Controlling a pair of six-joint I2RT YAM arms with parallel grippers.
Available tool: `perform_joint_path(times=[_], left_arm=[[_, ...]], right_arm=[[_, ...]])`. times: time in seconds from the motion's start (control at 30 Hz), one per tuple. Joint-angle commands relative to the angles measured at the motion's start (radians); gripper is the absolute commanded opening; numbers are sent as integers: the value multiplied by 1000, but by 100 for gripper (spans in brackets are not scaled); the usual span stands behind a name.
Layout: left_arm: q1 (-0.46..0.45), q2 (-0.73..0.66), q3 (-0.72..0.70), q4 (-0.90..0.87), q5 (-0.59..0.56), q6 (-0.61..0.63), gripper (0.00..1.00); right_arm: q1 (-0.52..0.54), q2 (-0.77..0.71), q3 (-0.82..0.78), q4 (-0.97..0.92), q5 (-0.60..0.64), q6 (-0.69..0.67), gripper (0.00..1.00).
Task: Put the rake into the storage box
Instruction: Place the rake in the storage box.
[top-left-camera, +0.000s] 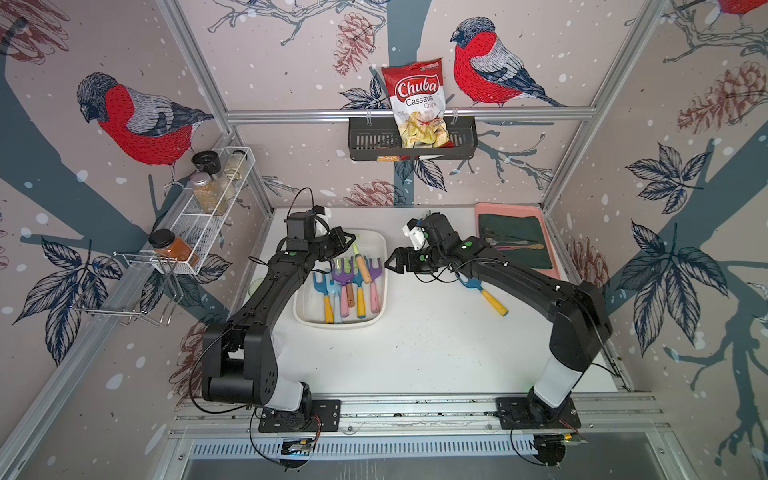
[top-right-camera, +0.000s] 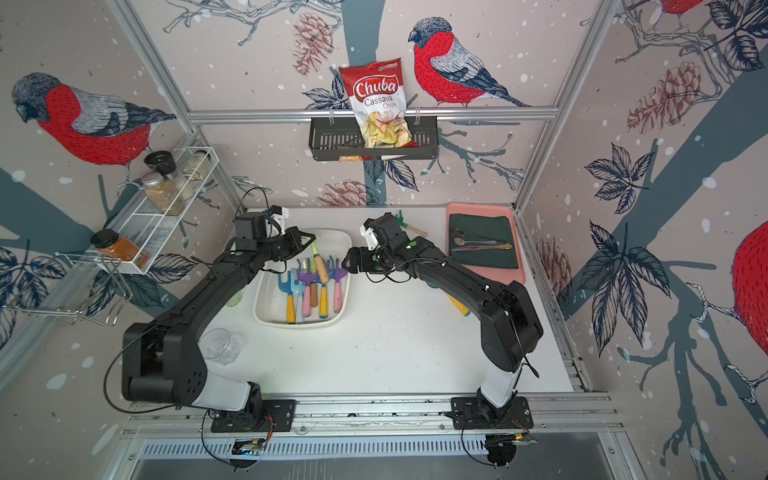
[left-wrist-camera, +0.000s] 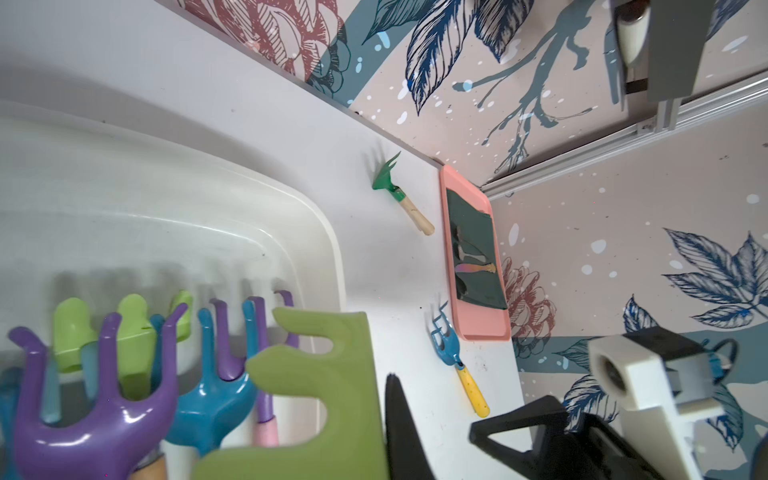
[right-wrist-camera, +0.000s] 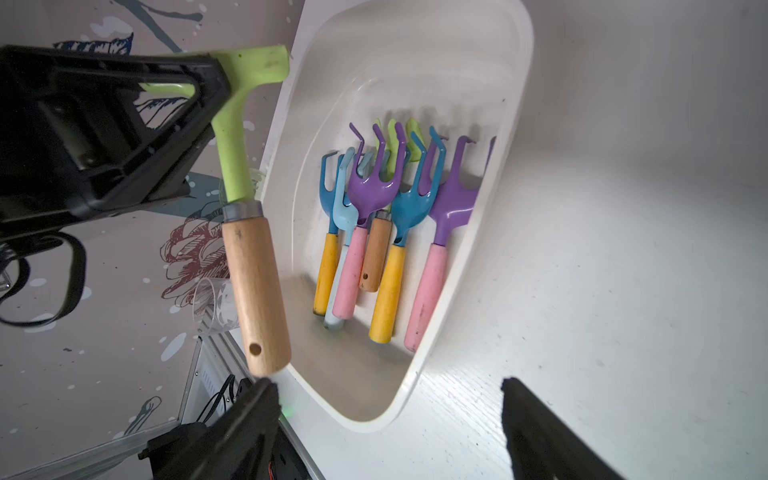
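I see the left gripper (top-left-camera: 352, 240) clamped on the flat, lime-green tined head of the rake (right-wrist-camera: 253, 282). Its smooth, rounded wooden handle, ringed by a metal collar, slants above the storage box (top-left-camera: 338, 325), a glossy white tub with rounded corners. Other rakes (right-wrist-camera: 376, 195) lie inside, shiny purple and blue. The right gripper (top-left-camera: 390, 264) has its jaws spread wide, holding nothing.

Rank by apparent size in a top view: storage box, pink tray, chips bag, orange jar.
Largest to smallest:
1. box
2-3. tray and chips bag look about alike, so they are not ranked against each other
4. jar, clearly smallest
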Motion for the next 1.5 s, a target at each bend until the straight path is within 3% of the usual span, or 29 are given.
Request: perform_joint_path(times=[0.0, 0.27, 0.4, 0.83, 1.27, 1.47], left_arm=[[16, 48, 13, -80, 69, 135, 0], [14, 185, 4, -38, 188, 248, 0], [14, 243, 43, -105, 190, 308, 0], [15, 279, -73, 16, 191, 310, 2], [20, 301, -69, 7, 147, 328, 23], [23, 274, -79, -3, 114, 335, 55]], right_arm=[[-36, -57, -74, 56, -15, 7, 86], [-112, -109, -160, 31, -36, -32, 86], [-131, -126, -174, 16, -32, -44, 86], [-170, -137, -172, 3, -49, -53, 86], [-181, -163, -184, -39, -29, -75, 86], [-193, -179, -185, -83, 20, -98, 86]])
